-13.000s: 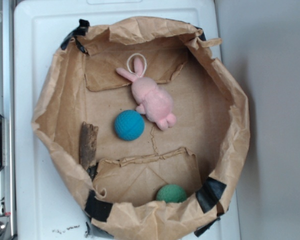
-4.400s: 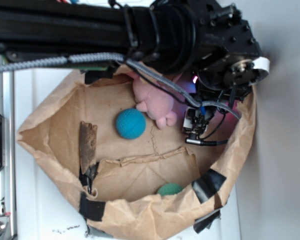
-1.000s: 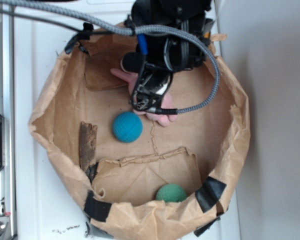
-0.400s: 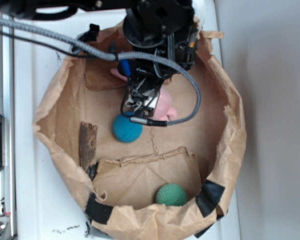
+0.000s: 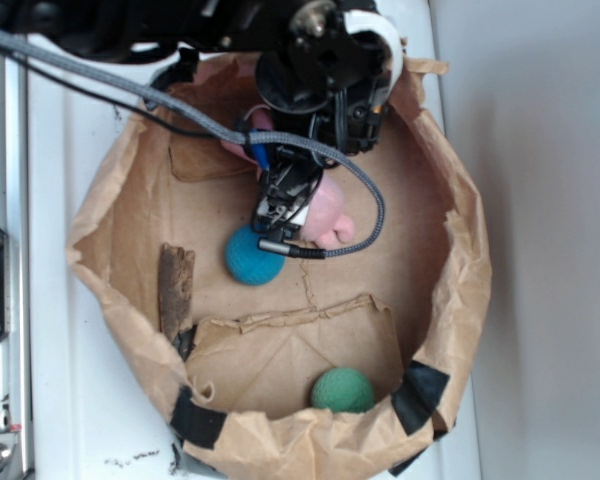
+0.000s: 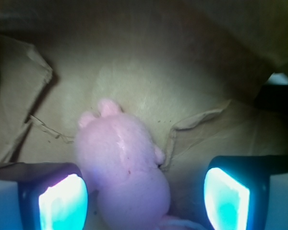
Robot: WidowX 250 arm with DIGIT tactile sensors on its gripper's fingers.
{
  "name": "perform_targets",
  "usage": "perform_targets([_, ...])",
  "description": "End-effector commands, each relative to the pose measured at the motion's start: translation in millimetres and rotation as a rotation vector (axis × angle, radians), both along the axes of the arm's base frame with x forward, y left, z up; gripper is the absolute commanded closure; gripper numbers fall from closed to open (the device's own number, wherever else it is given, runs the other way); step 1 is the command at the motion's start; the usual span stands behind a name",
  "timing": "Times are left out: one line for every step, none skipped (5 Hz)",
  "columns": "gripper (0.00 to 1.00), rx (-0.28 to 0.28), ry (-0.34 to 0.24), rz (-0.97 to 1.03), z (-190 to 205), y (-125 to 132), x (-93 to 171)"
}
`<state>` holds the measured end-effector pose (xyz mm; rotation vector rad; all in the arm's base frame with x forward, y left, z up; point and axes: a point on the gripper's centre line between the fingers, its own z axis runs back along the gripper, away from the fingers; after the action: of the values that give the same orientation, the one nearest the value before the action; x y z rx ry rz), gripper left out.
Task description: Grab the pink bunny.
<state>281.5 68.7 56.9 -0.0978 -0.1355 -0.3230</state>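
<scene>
There, on the brown paper floor of the bag, lay the pink bunny (image 5: 325, 218), in the upper middle of the overhead frame, mostly covered by the robot's black arm so that only its lower body, feet and part of its ears showed. In the wrist view the pink bunny (image 6: 122, 167) filled the lower centre, lying lengthwise between the two fingers. The hand (image 6: 144, 196) was spread wide: the left pad (image 6: 62, 203) sat just beside the plush, whether touching I could not tell, while the right pad (image 6: 226, 194) stood clear of it, with bare paper showing in the gap. Nothing was pinched.

Just left of and below the bunny in the overhead frame rested the teal-blue ball (image 5: 250, 260), close against the hand's lower end. A braided grey cable (image 5: 365, 195) looped past the bunny's right side. Farther left a dark strip of wood or bark (image 5: 176, 288) lay along the bag's floor. Well apart, at the lower middle, the green ball (image 5: 341, 390) sat near the paper wall. The crumpled paper bag (image 5: 460, 300), patched with black tape, stood on a white desk (image 5: 70, 420).
</scene>
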Motion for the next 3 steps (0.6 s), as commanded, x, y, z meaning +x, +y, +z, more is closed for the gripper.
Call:
perform_targets([0.00, 0.065, -0.052, 0.020, -20, 0, 27])
perform_targets([0.00, 0.107, -0.069, 0.044, -33, 4, 30])
perform_targets([1.00, 0.114, -0.075, 0.097, -33, 6, 30])
